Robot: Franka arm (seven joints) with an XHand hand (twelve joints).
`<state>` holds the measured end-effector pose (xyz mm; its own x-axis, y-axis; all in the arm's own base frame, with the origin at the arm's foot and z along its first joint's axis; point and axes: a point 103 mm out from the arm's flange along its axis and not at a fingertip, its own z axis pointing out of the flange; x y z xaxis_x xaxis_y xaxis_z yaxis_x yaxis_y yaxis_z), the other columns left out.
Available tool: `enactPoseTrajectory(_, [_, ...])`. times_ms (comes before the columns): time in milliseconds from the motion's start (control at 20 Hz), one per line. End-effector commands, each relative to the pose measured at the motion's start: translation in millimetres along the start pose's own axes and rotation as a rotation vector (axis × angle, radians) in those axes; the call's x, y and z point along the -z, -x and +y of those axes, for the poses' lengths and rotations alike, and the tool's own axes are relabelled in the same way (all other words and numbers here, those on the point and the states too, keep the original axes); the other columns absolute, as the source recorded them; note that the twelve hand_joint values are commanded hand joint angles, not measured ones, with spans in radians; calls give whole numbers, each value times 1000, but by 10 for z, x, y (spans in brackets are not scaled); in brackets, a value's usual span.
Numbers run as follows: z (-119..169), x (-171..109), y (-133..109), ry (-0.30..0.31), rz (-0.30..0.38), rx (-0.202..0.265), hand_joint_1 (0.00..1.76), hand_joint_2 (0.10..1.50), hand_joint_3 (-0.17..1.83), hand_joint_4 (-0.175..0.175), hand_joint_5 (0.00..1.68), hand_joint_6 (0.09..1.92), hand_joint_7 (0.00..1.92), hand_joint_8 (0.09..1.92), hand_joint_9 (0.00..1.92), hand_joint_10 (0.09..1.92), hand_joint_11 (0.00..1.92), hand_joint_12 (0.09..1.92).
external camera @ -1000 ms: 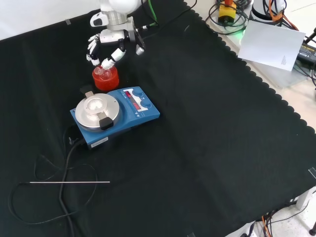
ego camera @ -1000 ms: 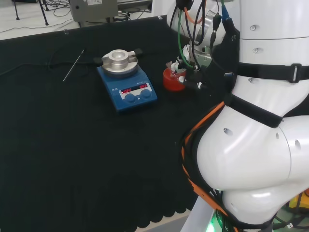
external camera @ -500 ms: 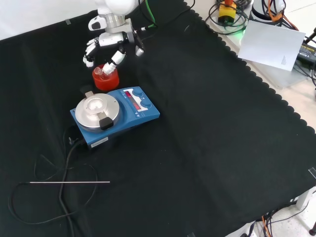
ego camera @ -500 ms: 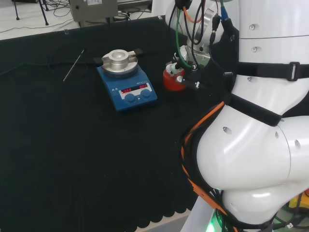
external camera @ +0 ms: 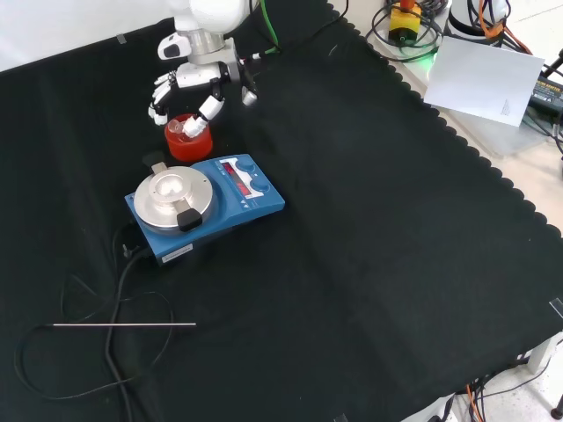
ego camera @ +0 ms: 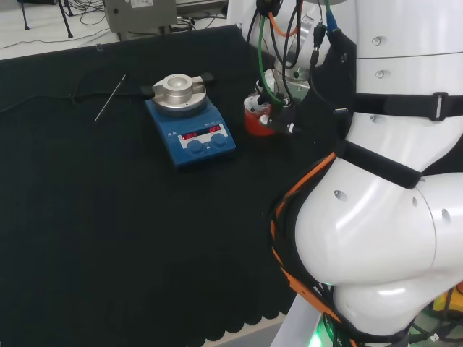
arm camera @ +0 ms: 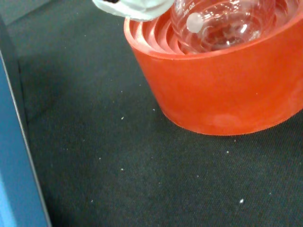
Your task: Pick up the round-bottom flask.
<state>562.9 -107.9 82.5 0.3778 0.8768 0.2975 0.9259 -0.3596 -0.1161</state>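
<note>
The round-bottom flask (arm camera: 222, 23) is clear glass and sits in a red ribbed stand (external camera: 188, 143) just behind the blue hotplate in the front view. In the head view the stand (ego camera: 256, 124) lies to the right of the hotplate, with the flask's neck (ego camera: 258, 101) rising from it. The hand (external camera: 195, 81) hangs over the stand; its fingers (external camera: 158, 98) reach down on one side of the neck and its thumb (external camera: 201, 114) on the other. The gap between them is wider than the neck. A blurred white fingertip (arm camera: 135, 7) shows beside the flask's bulb. The flask rests in the stand.
A blue hotplate stirrer (external camera: 204, 207) with a round metal top (ego camera: 178, 87) stands close to the stand, its black cable (external camera: 119, 290) trailing over the cloth. A thin metal rod (external camera: 123, 324) lies near the front. The arm's white links (ego camera: 391, 181) stand at the head view's right.
In the head view the hand has moved only slightly left, still over the stand. In the front view its thumb tip has come down beside the flask's neck. The flask and stand have not moved.
</note>
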Motion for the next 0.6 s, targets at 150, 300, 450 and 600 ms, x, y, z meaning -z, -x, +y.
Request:
enactPoseTrajectory(150, [28,-90,-27,-1,11,-1,944,955,-175,-34,662,728,453,673,600,650,201,1322])
enactPoseTrajectory(300, [35,-105,-27,-4,9,-2,950,961,-175,-30,693,737,461,672,607,649,205,1322])
enactPoseTrajectory(450, [49,-107,-18,-4,16,-7,955,967,-175,-28,715,741,468,670,614,648,208,1321])
enactPoseTrajectory(600, [43,-130,-26,2,14,-7,960,979,-175,-23,751,733,486,659,625,637,215,1317])
